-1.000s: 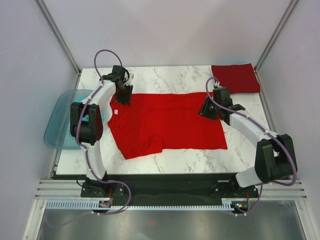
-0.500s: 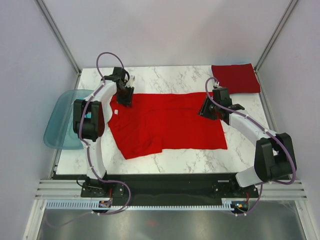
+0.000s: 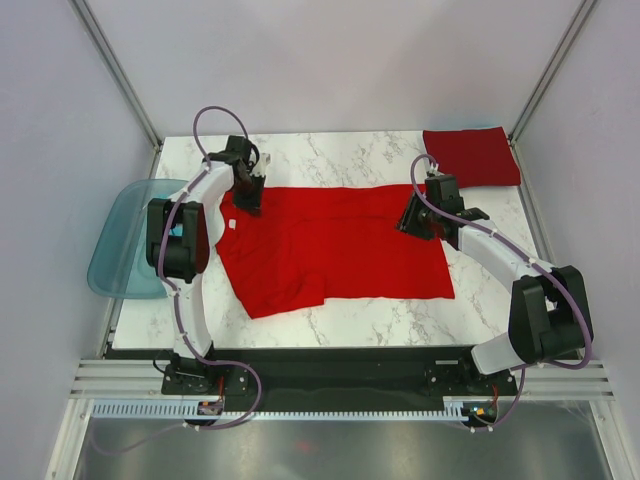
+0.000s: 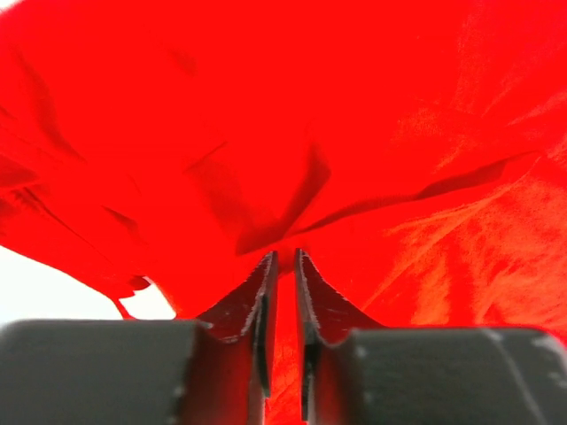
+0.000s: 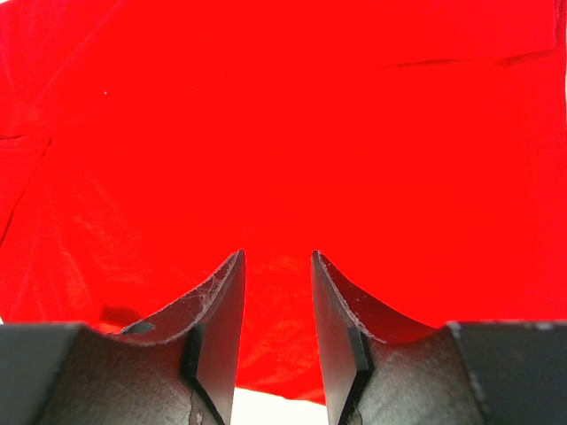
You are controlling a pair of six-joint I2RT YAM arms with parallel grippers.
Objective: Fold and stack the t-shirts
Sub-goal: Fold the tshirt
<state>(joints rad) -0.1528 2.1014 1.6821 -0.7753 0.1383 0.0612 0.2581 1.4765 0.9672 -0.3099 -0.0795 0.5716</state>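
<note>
Left fingers (image 4: pixel 252 310) pinch red t-shirt (image 3: pixel 340 245) at far edge; right fingers (image 5: pixel 217 310) half-open on right edge.

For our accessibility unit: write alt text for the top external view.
A bright red cloth t-shirt lies spread on a white marble table, the left gripper at its far left corner, the right gripper at its right edge. A folded dark crimson t-shirt lies in the far right corner; a translucent blue plastic tub sits off the left edge.

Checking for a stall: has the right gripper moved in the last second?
No. The right gripper sits at the same spot on the bright red t-shirt's right edge, just as far below the folded crimson t-shirt as before.
</note>
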